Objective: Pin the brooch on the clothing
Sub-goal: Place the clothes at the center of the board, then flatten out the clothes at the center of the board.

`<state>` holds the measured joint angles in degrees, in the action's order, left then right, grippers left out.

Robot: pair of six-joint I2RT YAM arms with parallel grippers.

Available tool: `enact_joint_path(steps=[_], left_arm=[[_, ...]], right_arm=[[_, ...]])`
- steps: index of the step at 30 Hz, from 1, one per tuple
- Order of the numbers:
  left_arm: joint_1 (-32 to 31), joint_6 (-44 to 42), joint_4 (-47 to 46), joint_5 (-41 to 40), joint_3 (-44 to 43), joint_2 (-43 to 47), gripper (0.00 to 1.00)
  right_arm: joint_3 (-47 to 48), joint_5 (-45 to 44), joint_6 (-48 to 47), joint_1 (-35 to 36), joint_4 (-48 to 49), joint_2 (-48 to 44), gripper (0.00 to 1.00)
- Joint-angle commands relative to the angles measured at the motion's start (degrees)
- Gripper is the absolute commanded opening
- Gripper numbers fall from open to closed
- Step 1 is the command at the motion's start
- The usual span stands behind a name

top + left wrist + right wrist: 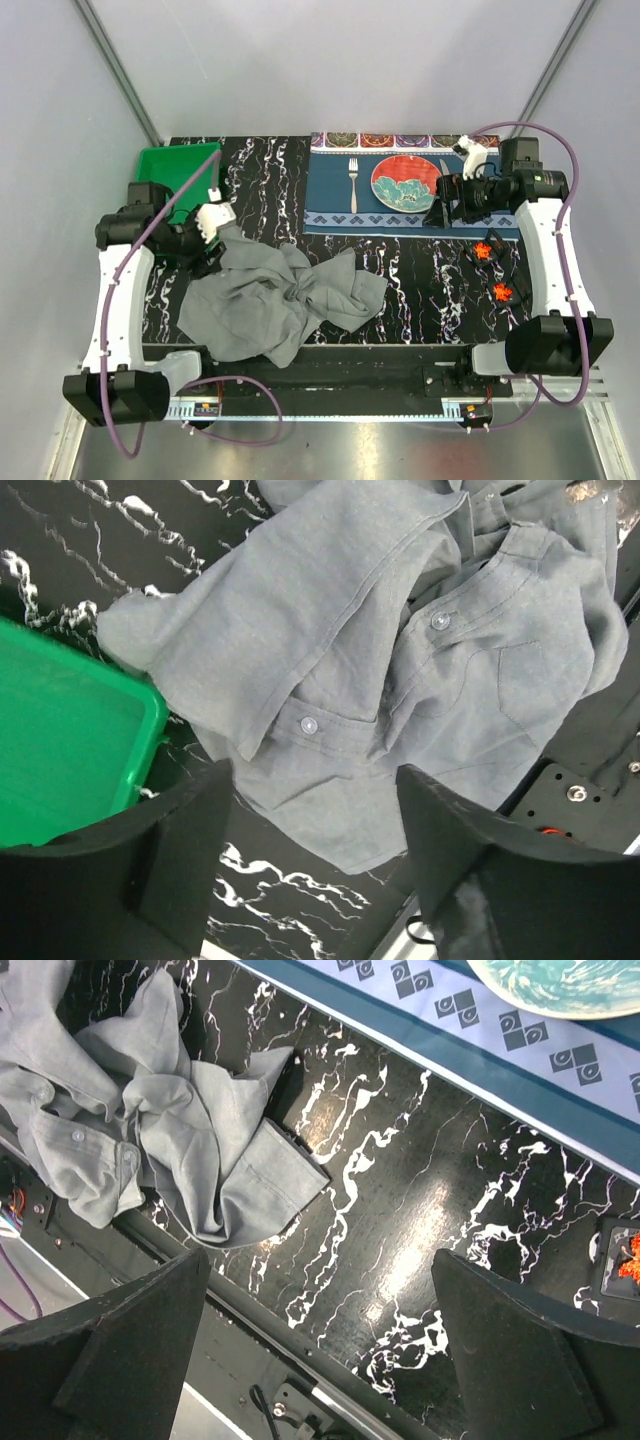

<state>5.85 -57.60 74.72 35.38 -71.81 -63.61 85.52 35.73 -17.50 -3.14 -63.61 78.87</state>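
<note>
open lane: bare table (430,290) from centre toward 5 o'clock, between shirt and brooches.
8 o'clock: crumpled shirt (280,300), heaped, overhanging the near edge.
10 o'clock: green tray (170,170), raised walls, just beside the shirt.
12 to 2 o'clock: placemat (340,215) carrying plate (403,184) and fork (353,185).
3 to 4 o'clock: brooches (484,251) near the right arm (545,250).

The shirt (340,630) is thin matt cloth, the tabletop (400,1210) glossy, the green tray (60,740) seemingly smooth plastic.
</note>
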Motion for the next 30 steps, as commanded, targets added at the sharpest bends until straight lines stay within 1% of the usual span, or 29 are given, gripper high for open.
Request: enact_joint_path(steps=[1, 2, 3, 4, 5, 6, 7, 8, 9, 10, 11, 12, 13, 14, 15, 17, 18, 20, 21, 25, 28, 30], left_arm=[[-8.2, -5.9, -3.0, -5.3, -1.9, -0.3, 0.85], [-11.3, -3.7, -7.1, -6.4, -1.6, -0.1, 0.85], [-14.3, -1.6, -9.1, -6.0, -1.1, 0.2, 0.85], [-14.5, 1.7, -10.9, -2.3, -0.2, 0.1, 0.85], [-14.5, 3.9, -15.6, -1.3, 0.4, -0.5, 0.86], [-14.5, 6.0, -18.2, -1.2, 0.9, -1.4, 0.86], [-14.4, 9.4, -20.2, -2.5, 0.8, -2.6, 0.86], [-13.9, 10.6, -22.6, -2.9, 0.3, -5.5, 0.85], [-11.7, 11.3, -22.8, -2.4, -0.6, -7.3, 0.85], [-10.2, 13.1, -22.7, 0.4, -3.3, -9.1, 0.85], [-8.7, 14.6, -22.3, 1.4, -4.9, -13.0, 0.85], [-6.2, 16.0, -21.6, 2.1, -6.7, -14.9, 0.85], [-5.5, 17.8, -20.5, 3.7, -10.5, -16.7, 0.85], [-3.5, 18.6, -18.7, 4.6, -12.2, -19.7, 0.85], [-0.8, 19.5, -18.1, 5.7, -13.4, -20.7, 0.85], [2.8, 21.7, -17.5, 8.5, -15.5, -22.6, 0.85], [3.7, 22.4, -17.4, 9.7, -15.9, -23.0, 0.85], [5.7, 22.9, -16.7, 10.8, -15.8, -23.0, 0.85], [6.1, 22.7, -16.6, 10.9, -15.6, -22.6, 0.85], [7.8, 22.7, -16.7, 12.1, -12.8, -19.8, 0.85], [8.3, 22.9, -16.8, 12.5, -12.0, -18.7, 0.86], [8.4, 22.7, -16.8, 12.9, -11.8, -18.1, 0.86]], right_arm=[[-1.0, 2.2, -1.6, -0.2, -1.7, 1.1, 1.0], [-1.1, 3.6, -1.8, -0.1, -2.1, 1.6, 1.0], [-1.1, 4.2, -2.2, 0.1, -2.9, 2.1, 0.99], [-1.2, 4.4, -2.7, 1.5, -3.3, 2.4, 0.98], [-1.6, 4.1, -4.2, 2.5, -3.8, 2.6, 0.97], [-2.0, 3.7, -4.9, 4.5, -4.1, 2.6, 0.97], [-2.6, 3.0, -5.3, 9.2, -3.5, 2.4, 0.97], [-4.5, 0.9, -5.1, 11.5, -2.4, 1.8, 0.97], [-5.5, -0.3, -5.0, 14.4, 0.6, 1.7, 0.97], [-6.2, -1.4, -4.8, 16.7, 1.8, 1.9, 0.97], [-6.9, -3.6, -5.1, 21.7, 2.8, 3.5, 0.96], [-6.8, -4.5, -5.4, 23.9, 3.6, 4.6, 0.96], [-6.6, -5.4, -5.5, 26.1, 3.6, 6.0, 0.94], [-6.0, -6.9, -6.0, 28.4, 3.8, 8.9, 0.92], [-5.9, -7.4, -6.1, 32.5, 4.4, 10.1, 0.91], [-6.0, -9.6, -6.1, 36.9, 7.0, 13.2, 0.91], [-6.0, -10.1, -6.0, 40.6, 8.1, 14.0, 0.92], [-6.2, -10.9, -5.6, 43.8, 11.0, 16.5, 0.92], [-6.2, -11.5, -5.4, 46.8, 12.1, 17.4, 0.93], [-4.7, -16.2, -5.8, 51.9, 14.1, 24.5, 0.92], [-3.6, -18.1, -5.3, 53.8, 14.0, 28.5, 0.9], [-4.2, -19.0, -5.0, 54.7, 14.1, 29.6, 0.89]])
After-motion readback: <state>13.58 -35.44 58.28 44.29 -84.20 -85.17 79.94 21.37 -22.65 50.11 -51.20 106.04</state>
